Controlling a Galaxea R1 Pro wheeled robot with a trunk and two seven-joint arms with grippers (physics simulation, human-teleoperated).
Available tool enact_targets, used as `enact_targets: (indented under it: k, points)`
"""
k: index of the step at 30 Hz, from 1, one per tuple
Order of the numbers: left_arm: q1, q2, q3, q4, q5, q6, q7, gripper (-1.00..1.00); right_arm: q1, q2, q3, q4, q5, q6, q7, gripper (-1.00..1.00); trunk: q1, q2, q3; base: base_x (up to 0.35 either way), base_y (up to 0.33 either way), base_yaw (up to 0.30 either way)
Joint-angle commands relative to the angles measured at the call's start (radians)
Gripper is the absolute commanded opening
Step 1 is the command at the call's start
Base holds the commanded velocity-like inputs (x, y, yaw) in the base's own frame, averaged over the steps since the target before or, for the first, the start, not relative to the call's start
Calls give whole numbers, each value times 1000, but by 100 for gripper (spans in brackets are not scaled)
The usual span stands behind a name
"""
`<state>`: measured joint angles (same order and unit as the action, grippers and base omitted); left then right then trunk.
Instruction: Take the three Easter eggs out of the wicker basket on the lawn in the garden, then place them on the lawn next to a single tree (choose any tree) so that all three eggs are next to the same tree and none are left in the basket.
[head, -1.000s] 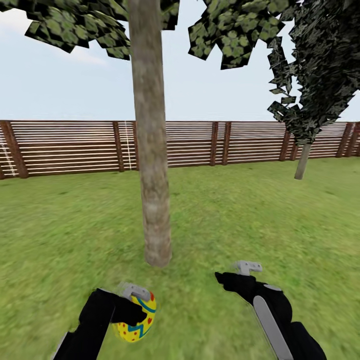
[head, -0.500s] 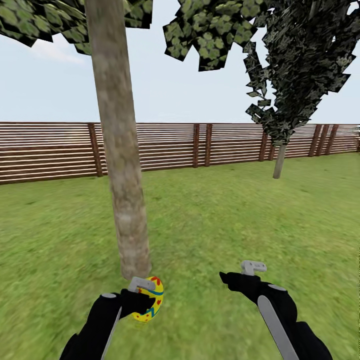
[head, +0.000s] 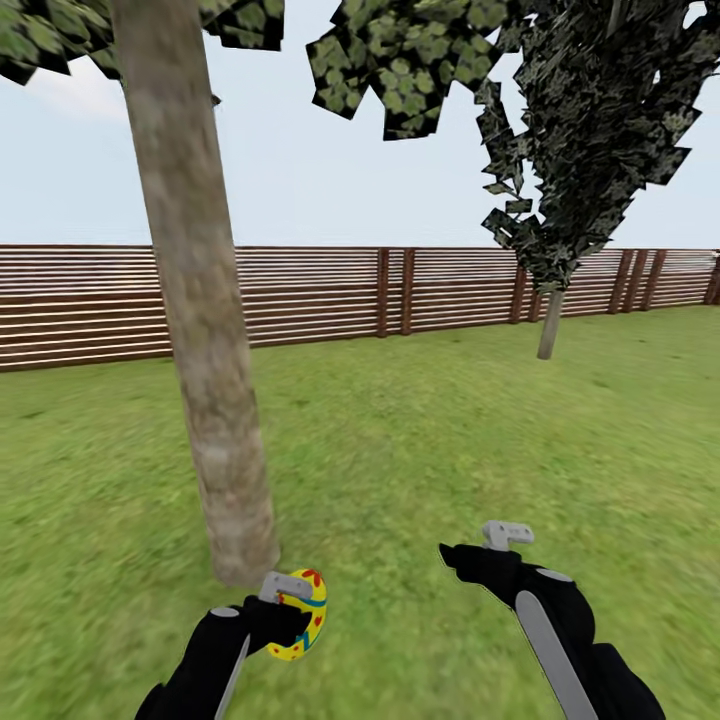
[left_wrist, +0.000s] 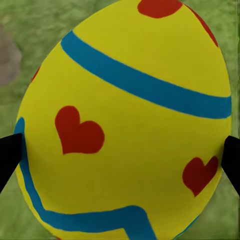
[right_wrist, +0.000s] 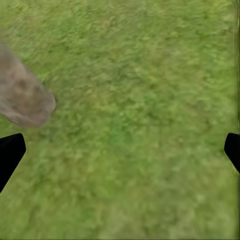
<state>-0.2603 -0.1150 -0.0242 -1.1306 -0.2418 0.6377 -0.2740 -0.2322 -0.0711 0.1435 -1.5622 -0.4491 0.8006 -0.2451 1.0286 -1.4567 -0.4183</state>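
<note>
Filling left claw (left_wrist: 120, 150), egg (left_wrist: 125, 120), ends cropped, tree (head: 195, 300) crown cropped

Left claw (head: 290, 612) covers part of the egg (head: 304, 625); tree (head: 200, 330) crown cropped.

Flat, even daylight with no cast shadows; the lawn (head: 430, 450) renders soft and smeared, blurrier in both wrist views.

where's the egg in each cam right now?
Head view: Easter egg low, left of centre, in the left pincer, by the tree's base.
Left wrist view: egg covers most of the picture, between the fingertips.
Right wrist view: lawn, no egg.
Shared landmark: the trunk base.
</note>
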Motion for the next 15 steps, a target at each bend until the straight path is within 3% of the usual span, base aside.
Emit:
enact_targets:
  k: [1, 8, 15]
  points:
    - [0, -1, 1, 0, -9, 2, -6, -100, -1, -1, 2, -1, -11, 2, -10, 100, 0, -1, 0, 254, -231, -185]
    - [0, 0, 1, 3, -7, 1, -4, -100, -1, -1, 3, 0, -12, 0, -11, 100, 0, -1, 8, 264, -207, -205]
    - [0, -1, 1, 24, -7, 0, -3, -100, -1, -1, 3, 9, -11, 0, -10, 100, 0, -1, 9, 309, -99, -33]
